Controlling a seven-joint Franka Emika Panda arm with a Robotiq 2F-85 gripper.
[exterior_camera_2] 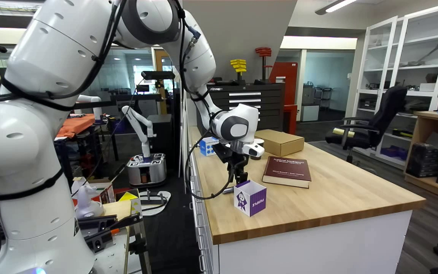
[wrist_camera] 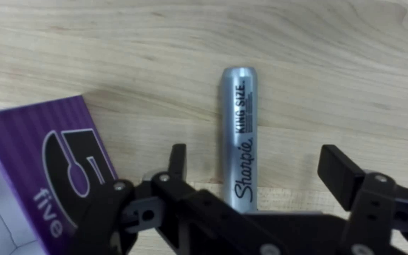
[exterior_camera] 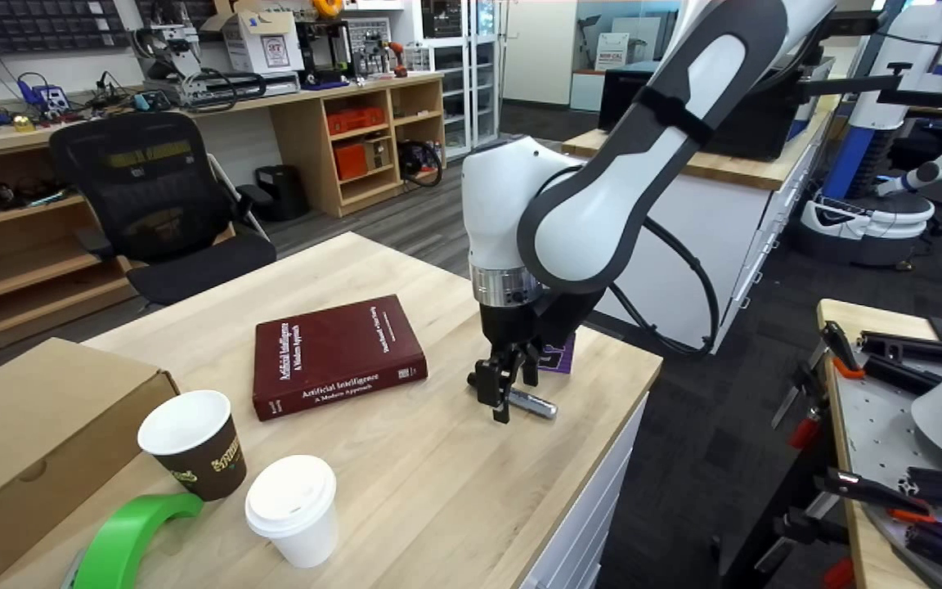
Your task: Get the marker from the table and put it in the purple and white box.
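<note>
Gripper [wrist_camera: 257,164], foremost in the wrist view, stands with its fingers [wrist_camera: 340,175] wide apart, one on each side of the marker [wrist_camera: 240,141]; a gap shows along both flanks, and nothing is held. The marker, silver with black lettering, lies flat on the worktop [exterior_camera_2: 337,194]. The purple box [exterior_camera_2: 250,199], open at the top, stands upright just beside the marker, not touching it. The red book [exterior_camera: 336,356] lies flat near the marker. The lidded white cup [exterior_camera: 299,509], dark paper cup [exterior_camera: 213,465] and cardboard carton [exterior_camera: 50,425] sit well apart from the marker.
</note>
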